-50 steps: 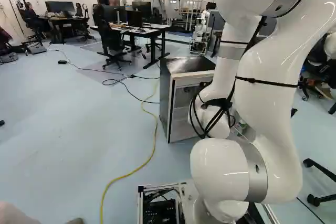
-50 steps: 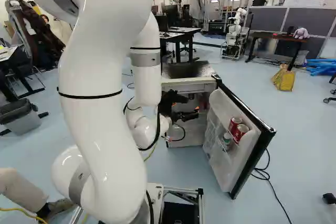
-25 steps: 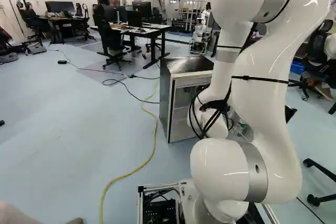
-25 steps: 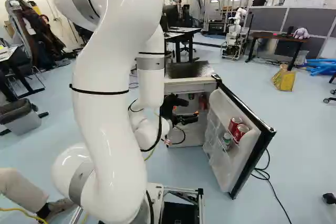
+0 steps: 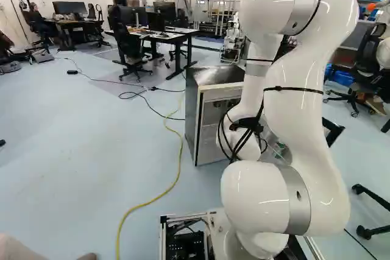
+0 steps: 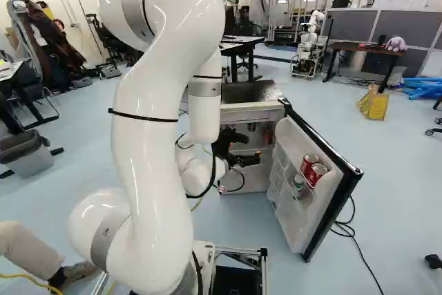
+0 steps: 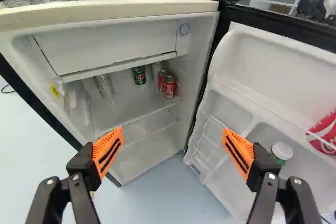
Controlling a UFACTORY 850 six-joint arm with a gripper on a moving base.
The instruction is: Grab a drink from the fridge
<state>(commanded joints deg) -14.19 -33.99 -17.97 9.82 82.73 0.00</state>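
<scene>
The white arm (image 6: 148, 164) rises left of the middle and bends over toward a small fridge (image 6: 250, 111). Its black claw (image 6: 253, 149), fingers apart, is at the fridge's opening. Something red inside, probably a can (image 6: 267, 134), shows past it. The fridge door (image 6: 325, 205) hangs wide open to the right, its rack bearing two red soda cans (image 6: 316, 174) beside a small green-and-white bottle (image 6: 298, 185). Farther back, a yellow bag (image 6: 373, 105) lies on the floor near a dark worktop (image 6: 364, 48) carrying a pale plush toy (image 6: 396, 44).
</scene>
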